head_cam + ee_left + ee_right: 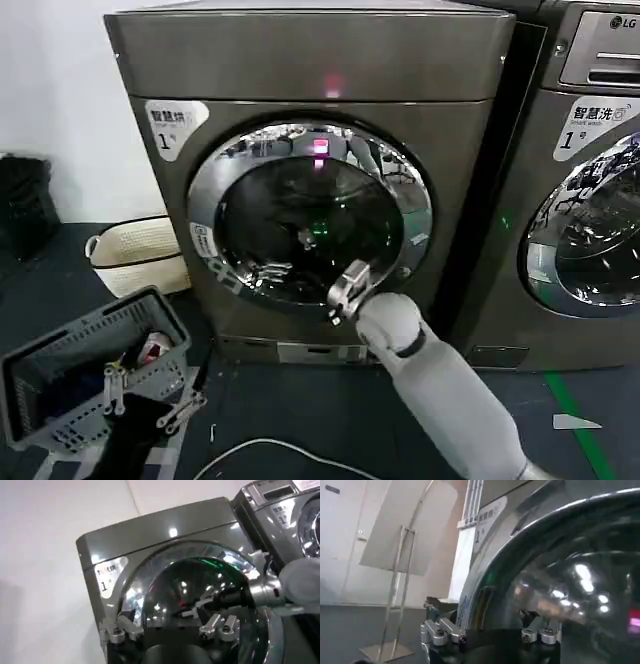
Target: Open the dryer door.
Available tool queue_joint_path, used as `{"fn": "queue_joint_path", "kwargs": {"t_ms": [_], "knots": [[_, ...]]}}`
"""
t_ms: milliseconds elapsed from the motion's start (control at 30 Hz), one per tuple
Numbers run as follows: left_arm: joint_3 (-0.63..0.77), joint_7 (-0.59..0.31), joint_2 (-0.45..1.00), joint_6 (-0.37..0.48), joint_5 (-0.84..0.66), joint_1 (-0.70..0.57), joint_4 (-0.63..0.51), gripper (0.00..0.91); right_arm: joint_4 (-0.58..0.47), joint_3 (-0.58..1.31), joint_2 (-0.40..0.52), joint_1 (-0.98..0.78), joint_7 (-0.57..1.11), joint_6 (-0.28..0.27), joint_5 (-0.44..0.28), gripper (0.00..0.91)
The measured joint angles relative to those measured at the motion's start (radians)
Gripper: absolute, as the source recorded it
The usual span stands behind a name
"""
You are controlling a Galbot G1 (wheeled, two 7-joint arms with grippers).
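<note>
The dryer door point(310, 215) is a round dark glass pane in a wide chrome ring on the bronze-grey machine point(310, 60), and it looks shut against the front. My right gripper point(345, 292) reaches up from the lower right to the ring's lower right edge. In the right wrist view the dryer door point(560, 580) curves close by, and the right gripper point(490, 630) stands open with the chrome rim running between its spread fingers. My left gripper point(167, 627) hangs back from the dryer door point(200, 585), open and holding nothing. The right arm point(295, 585) also appears there.
A second machine with an LG logo point(590, 200) stands close on the right. A grey basket point(60, 370) and a cream basket point(135, 255) sit on the floor at the left. A white cable point(260, 455) lies on the dark floor.
</note>
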Motion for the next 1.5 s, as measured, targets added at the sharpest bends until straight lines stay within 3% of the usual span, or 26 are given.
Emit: {"fn": "queue_joint_path", "kwargs": {"t_ms": [1500], "knots": [[0.0, -0.001, -0.01, -0.002, -0.002, 0.01, -0.02, 0.907, -0.289, -0.043, 0.251, 0.084, 0.028, 0.05, -0.141, 0.907]]}}
